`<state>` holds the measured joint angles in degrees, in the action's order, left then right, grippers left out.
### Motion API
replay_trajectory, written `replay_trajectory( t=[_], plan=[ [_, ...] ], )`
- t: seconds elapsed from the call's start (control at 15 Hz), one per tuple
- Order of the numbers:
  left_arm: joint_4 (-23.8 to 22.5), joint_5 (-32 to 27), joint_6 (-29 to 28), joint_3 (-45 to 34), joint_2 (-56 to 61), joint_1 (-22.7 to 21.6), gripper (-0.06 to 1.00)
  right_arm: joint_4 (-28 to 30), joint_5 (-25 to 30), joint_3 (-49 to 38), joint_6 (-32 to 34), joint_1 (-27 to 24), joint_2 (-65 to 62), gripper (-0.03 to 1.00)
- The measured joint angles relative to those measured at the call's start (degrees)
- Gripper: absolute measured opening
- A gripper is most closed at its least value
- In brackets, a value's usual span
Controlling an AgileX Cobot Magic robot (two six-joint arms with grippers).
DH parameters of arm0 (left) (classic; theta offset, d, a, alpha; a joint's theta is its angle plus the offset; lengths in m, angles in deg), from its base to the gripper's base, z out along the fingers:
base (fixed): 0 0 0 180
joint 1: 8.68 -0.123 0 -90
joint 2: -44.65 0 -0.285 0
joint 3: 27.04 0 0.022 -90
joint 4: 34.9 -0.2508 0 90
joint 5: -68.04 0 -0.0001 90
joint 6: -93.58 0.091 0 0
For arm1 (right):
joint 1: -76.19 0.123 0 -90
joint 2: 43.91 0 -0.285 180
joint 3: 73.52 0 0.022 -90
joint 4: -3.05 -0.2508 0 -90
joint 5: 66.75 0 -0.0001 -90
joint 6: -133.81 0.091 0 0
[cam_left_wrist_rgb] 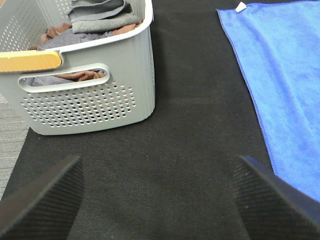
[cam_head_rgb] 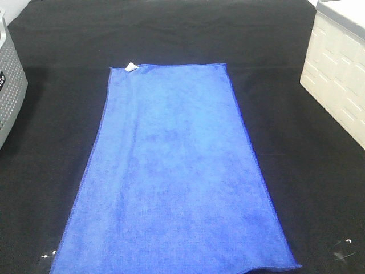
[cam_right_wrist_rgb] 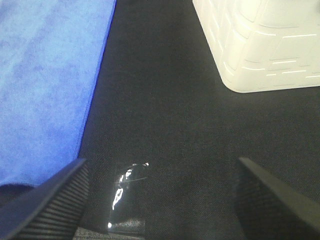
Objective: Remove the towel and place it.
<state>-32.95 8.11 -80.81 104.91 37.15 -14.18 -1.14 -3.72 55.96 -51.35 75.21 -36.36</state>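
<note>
The towel (cam_head_rgb: 174, 171), bright royal blue, lies spread flat on the black table covering, its long side running from the near edge toward the back, with a small white tag (cam_head_rgb: 131, 67) at its far left corner. In the exterior high view neither gripper shows. The left wrist view has my left gripper (cam_left_wrist_rgb: 157, 200) open above bare black cloth, the towel (cam_left_wrist_rgb: 282, 85) off to one side and nothing between the fingers. My right gripper (cam_right_wrist_rgb: 160, 197) is open too, over black cloth, with the towel's edge (cam_right_wrist_rgb: 47, 85) beside one finger.
A grey perforated basket (cam_left_wrist_rgb: 87, 107) holding folded grey and brown cloths stands at the table's left edge (cam_head_rgb: 8, 85). A cream-white bin (cam_head_rgb: 336, 80) stands at the right. A shiny tape patch (cam_right_wrist_rgb: 125, 197) lies on the covering near the right gripper.
</note>
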Motion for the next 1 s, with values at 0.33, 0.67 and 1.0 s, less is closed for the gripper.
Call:
replay_trajectory(
  t=[0.33,0.67,1.0],
  plan=[
    [1.1,0.0,-1.5,-0.5,0.0,0.0,0.76,-0.9,0.1,-0.5,-0.1,0.0,0.0,0.76],
    [1.2,0.0,-1.7,-0.5,0.0,0.0,0.76,-0.9,0.1,-0.5,-0.1,0.0,0.0,0.76],
    [1.4,0.0,-1.7,-0.5,0.0,0.0,0.76,-0.9,0.1,-0.5,-0.1,0.0,0.0,0.76]
  ],
)
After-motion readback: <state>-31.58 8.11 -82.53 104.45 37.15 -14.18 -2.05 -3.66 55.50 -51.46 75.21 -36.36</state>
